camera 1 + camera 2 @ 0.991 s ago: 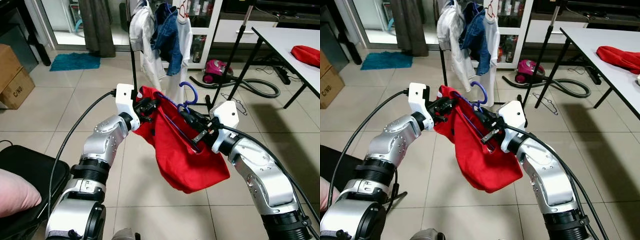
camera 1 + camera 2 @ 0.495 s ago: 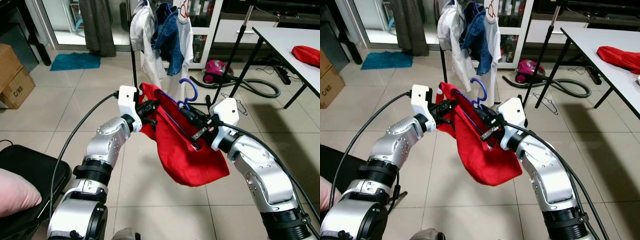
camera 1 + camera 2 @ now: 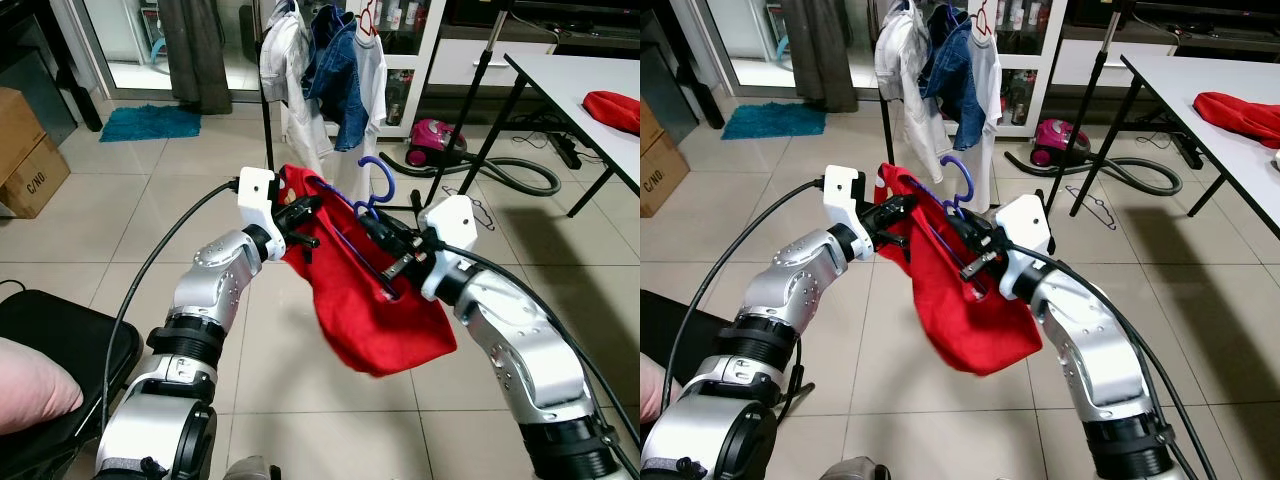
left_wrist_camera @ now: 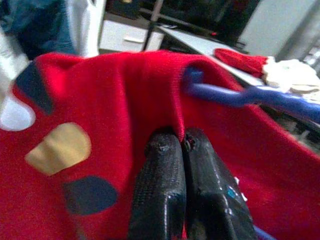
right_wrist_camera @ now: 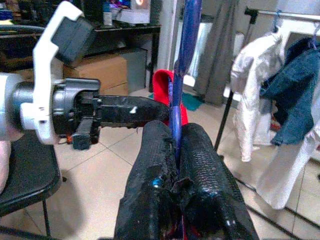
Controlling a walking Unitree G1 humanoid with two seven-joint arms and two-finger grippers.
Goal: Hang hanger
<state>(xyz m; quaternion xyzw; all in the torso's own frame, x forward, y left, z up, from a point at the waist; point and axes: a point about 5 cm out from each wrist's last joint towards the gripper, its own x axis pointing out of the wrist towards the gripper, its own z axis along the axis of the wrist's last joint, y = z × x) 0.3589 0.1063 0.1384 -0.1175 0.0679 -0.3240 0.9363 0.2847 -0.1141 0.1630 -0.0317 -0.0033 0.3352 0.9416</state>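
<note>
Red garment (image 3: pixel 375 315) lifted slightly since a second ago; left claw (image 3: pixel 305 212) pinches its shoulder, right claw (image 3: pixel 385 240) clamps blue hanger (image 3: pixel 378 180). Rack (image 3: pixel 268 140) not yet reached.

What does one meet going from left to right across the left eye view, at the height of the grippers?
Left gripper → red cloth garment → blue plastic hanger → right gripper → black metal table leg
</note>
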